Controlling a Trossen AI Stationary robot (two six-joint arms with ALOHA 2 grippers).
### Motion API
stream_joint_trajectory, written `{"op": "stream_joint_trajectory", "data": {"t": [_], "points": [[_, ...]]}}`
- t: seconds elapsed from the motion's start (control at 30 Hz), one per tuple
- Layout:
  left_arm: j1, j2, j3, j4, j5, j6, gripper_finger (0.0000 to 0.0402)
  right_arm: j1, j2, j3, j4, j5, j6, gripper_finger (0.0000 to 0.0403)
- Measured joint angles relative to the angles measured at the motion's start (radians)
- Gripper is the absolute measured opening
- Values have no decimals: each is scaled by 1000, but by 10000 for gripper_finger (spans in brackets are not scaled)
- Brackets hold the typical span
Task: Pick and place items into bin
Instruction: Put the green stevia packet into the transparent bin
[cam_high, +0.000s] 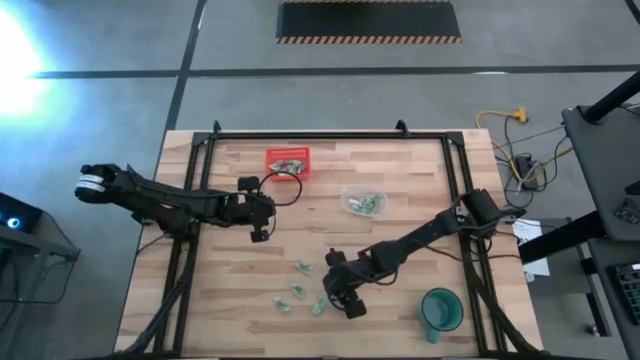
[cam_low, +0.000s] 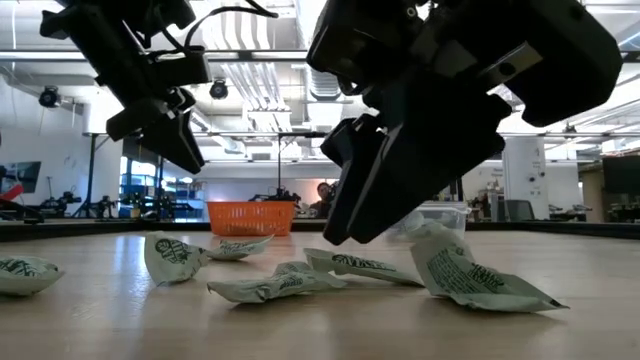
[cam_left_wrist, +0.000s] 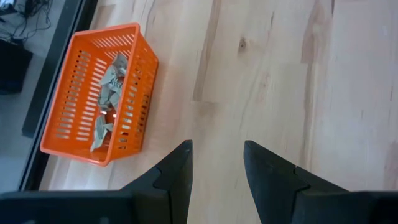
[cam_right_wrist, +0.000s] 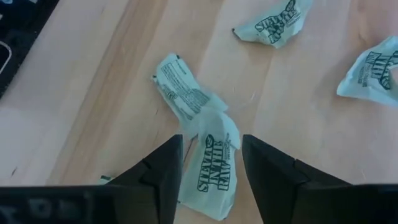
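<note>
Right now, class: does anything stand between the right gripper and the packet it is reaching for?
Nothing visible does. The right gripper has open fingers straddling a pale green packet on the bare table. A second packet touches its far end, beyond the fingers.

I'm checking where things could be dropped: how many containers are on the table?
3: an orange basket by the table's top edge in the high view, a clear tub near the middle, and a green cup at bottom right. None looks hidden.

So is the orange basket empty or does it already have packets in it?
Not empty. The left wrist view shows several pale green packets lying inside the orange basket, covering only part of its floor; it is far from full.
</note>
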Motion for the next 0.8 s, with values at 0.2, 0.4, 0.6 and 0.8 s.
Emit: {"op": "stream_joint_trajectory", "data": {"t": [0.2, 0.4, 0.6, 0.8], "points": [[0, 0, 0, 1, 0, -8, 127, 2, 2, -13, 4, 4, 0, 145], [0, 0, 0, 9, 0, -10, 127, 1, 2, -29, 27, 6, 0, 134], [-1, 0, 0, 9, 0, -15, 127, 2, 2, -58, 95, 24, 3, 126], [-1, 0, 0, 8, 0, -30, 127, 2, 2, -64, 102, 26, 10, 125]]}}
